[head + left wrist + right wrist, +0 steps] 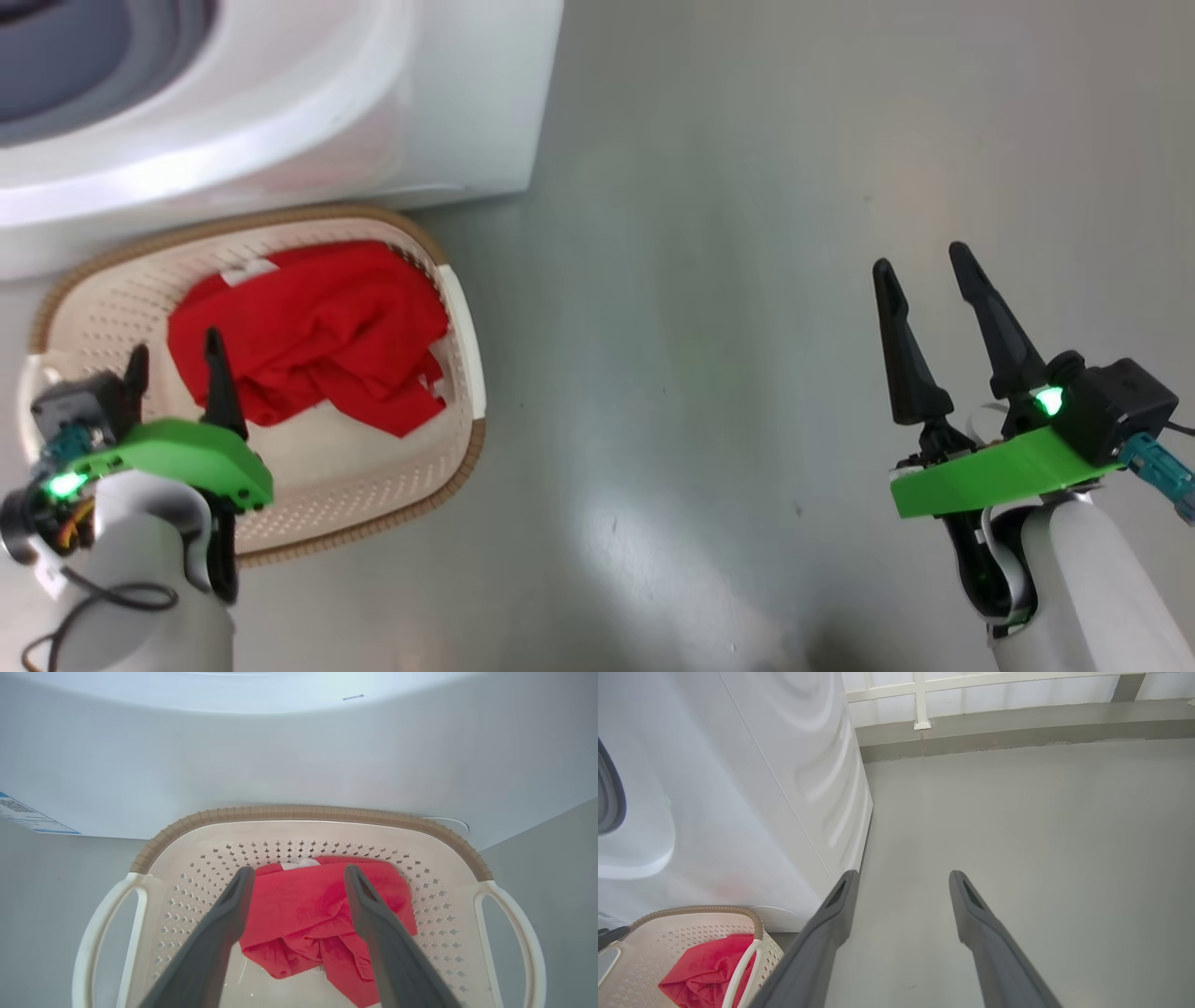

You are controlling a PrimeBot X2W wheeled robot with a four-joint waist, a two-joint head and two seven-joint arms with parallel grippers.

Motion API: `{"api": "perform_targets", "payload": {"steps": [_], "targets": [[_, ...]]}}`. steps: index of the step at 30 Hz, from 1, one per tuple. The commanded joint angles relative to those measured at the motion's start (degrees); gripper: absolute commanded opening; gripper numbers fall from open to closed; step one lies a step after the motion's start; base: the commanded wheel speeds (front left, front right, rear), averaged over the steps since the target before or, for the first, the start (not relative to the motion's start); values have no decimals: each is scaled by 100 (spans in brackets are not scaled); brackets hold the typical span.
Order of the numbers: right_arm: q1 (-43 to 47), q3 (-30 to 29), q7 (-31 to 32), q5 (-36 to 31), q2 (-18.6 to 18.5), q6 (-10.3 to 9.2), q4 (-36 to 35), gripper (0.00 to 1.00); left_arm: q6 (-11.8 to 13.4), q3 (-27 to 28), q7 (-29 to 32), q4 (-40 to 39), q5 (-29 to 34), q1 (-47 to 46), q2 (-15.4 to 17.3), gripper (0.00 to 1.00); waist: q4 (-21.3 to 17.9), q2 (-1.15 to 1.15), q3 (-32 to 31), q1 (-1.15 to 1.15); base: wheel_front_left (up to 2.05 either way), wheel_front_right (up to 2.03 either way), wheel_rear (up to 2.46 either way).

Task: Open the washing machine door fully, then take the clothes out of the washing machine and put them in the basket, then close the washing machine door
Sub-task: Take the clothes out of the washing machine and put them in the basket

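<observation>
Smooth grey floor [747, 280], head view. The basket [464, 308] stands at centre left, just below the washing machine [448, 93], long axis running left to right along its front. The clothes [317, 327] lie crumpled inside. The left gripper [176, 343] hangs over the basket, fingers spread and empty. The right gripper [920, 257], fingers also apart and empty, is over open floor at the right.

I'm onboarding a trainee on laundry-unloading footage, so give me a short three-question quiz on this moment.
1. True or false: the clothes lie inside the basket.
2. The left end effector is: A) shut on fabric, B) open above the basket, C) inside the drum.
3. Fill in: the right end effector hovers open over bare ____.
Key: 1 true; 2 B; 3 floor.
</observation>
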Motion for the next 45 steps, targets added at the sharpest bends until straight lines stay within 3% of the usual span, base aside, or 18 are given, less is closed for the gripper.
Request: {"api": "perform_targets", "payload": {"steps": [1,22,45], "targets": [[210,93,-37,-24,-14,43,-91,100,-25,136,-36,-155,-40,296,124,100,126,0,-311,0,0,0,0],[858,-39,-37,-42,-234,43,71,100,-273,-274,-36,-2061,-165,1659,-73,100,617,0,-1837,0,0,0,0],[1790,-260,-37,5,-219,43,-78,100,-121,-646,-36,-4067,-261,3391,-75,100,818,0,-2792,0,0,0,0]]}}
